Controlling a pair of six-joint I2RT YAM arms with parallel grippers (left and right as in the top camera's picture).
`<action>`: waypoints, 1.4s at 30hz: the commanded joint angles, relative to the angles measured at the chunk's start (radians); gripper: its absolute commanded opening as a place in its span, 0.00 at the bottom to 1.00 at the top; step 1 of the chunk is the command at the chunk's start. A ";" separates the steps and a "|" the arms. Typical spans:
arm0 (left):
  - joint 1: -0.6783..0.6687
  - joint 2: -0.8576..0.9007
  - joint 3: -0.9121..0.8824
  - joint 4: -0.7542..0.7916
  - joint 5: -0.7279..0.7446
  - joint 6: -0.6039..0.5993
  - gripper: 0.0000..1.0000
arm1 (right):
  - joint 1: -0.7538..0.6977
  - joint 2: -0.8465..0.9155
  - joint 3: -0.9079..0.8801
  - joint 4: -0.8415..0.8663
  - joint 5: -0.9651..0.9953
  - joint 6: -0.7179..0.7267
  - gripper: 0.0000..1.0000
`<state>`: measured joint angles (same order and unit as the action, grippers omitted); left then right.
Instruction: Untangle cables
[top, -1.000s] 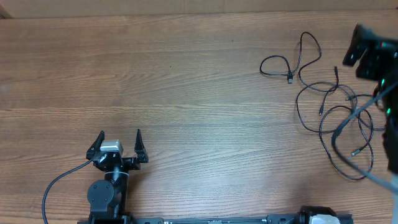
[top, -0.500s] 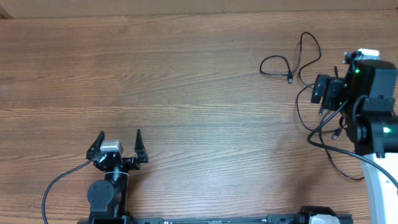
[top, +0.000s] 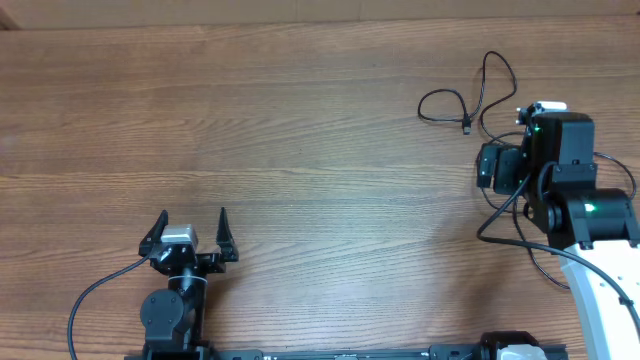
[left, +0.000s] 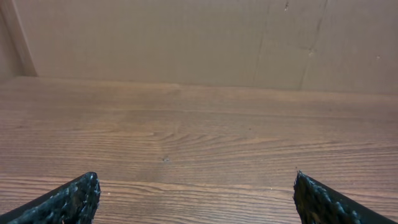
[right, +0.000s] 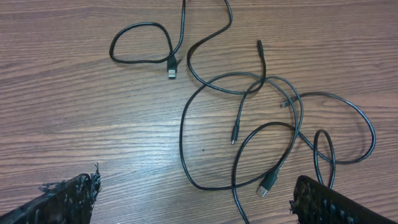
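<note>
Several thin black cables (right: 219, 89) lie tangled on the wooden table, directly below my right gripper (right: 196, 182). Its jaws stand wide open above them, holding nothing. A USB plug (right: 266, 186) lies just inside the right fingertip (right: 311, 193). One cable forms a separate loop ending in a plug (right: 172, 70) at the upper left. In the overhead view the right arm (top: 555, 160) covers most of the tangle; only the outlying loop (top: 445, 104) shows fully. My left gripper (top: 192, 222) is open and empty, far from the cables at the table's front left.
A cardboard wall (left: 199, 37) stands at the table's far edge, ahead of the left gripper (left: 195, 180). The right arm's own thick black cable (top: 497, 218) hangs beside the tangle. The arm bases (top: 170, 315) sit at the front edge.
The right arm has come down, and now sits over the cable tangle. The left arm has not moved.
</note>
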<state>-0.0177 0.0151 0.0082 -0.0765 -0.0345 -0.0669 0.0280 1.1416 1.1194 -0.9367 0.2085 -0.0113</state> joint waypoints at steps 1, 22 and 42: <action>0.003 -0.011 -0.003 0.002 0.001 0.022 1.00 | 0.006 -0.024 -0.003 0.003 -0.001 0.003 1.00; 0.003 -0.011 -0.003 0.002 0.001 0.022 1.00 | 0.003 -0.177 -0.336 0.369 -0.362 -0.147 1.00; 0.003 -0.011 -0.003 0.002 0.001 0.022 1.00 | 0.003 -0.357 -0.741 0.808 -0.462 -0.146 1.00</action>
<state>-0.0177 0.0151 0.0082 -0.0765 -0.0345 -0.0669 0.0277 0.8177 0.4084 -0.1799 -0.2394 -0.1547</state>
